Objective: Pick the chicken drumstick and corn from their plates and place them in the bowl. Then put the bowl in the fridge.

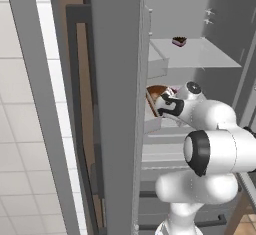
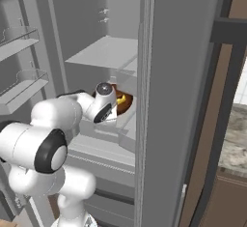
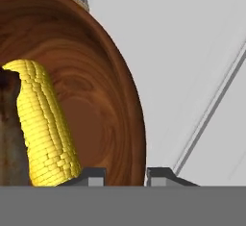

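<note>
Jaws: closed down on the rim of the bowl (image 3: 103, 105). In the hand view one tip sits inside the wall, the other outside, rim between them.

Gripper (image 3: 125, 174) ref. point lies on the rim edge nearest the camera; bowl body extends up and left from the jaws in that view.

Contents: corn (image 3: 45, 124) lies against the inner wall, long axis roughly perpendicular to the jaw approach direction, just left of the inside tip. Drumstick (image 3: 9, 133) lies left of the corn, touching it; cut by the frame edge.

Bowl posn.: inside the fridge (image 2: 178, 100), at mid shelf height, per both base views (image 1: 156, 93). Whether the base is seated on the shelf or held just above it cannot be told; likely close to contact.

Next move (judgement): set down, release, withdraw straight back along the approach line. Rim wall lies between the tips, so any sideways pull would drag the bowl.

Arm pose: reached forward through the open door, forearm approx. level, wrist (image 1: 172, 106) turned toward the bowl.

Other: purple item behind the bowl; small dark item (image 1: 179, 41) on the upper shelf.
</note>
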Motion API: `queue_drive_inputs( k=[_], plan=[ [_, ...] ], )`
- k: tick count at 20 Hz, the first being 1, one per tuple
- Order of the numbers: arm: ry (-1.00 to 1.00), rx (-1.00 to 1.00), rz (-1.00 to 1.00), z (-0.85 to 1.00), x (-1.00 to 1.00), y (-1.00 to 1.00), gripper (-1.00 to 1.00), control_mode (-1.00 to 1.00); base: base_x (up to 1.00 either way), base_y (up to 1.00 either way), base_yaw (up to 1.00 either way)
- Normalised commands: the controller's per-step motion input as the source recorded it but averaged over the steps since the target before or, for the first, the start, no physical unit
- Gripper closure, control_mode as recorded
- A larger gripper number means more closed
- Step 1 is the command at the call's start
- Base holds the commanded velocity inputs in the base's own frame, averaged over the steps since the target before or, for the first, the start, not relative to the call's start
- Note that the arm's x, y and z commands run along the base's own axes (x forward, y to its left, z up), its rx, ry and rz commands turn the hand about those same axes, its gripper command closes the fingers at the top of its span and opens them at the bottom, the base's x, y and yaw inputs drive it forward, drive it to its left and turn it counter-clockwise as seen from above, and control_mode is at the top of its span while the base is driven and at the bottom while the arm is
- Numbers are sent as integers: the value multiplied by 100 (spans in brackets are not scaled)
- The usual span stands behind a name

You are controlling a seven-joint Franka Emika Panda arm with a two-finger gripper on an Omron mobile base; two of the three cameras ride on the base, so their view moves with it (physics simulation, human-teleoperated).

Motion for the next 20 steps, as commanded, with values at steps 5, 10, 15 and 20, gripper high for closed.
queue_drive_inputs(
  k=[5,10,15,20],
  plan=[
    [-12,0,1,8,1,0,-100,-100,0,0,0],
    [-15,1,2,20,-11,0,-100,-100,0,0,0],
    [-5,0,1,30,-25,0,-100,-100,0,0,0],
    [1,-5,0,33,-39,0,-100,-100,0,0,0]
  ],
)
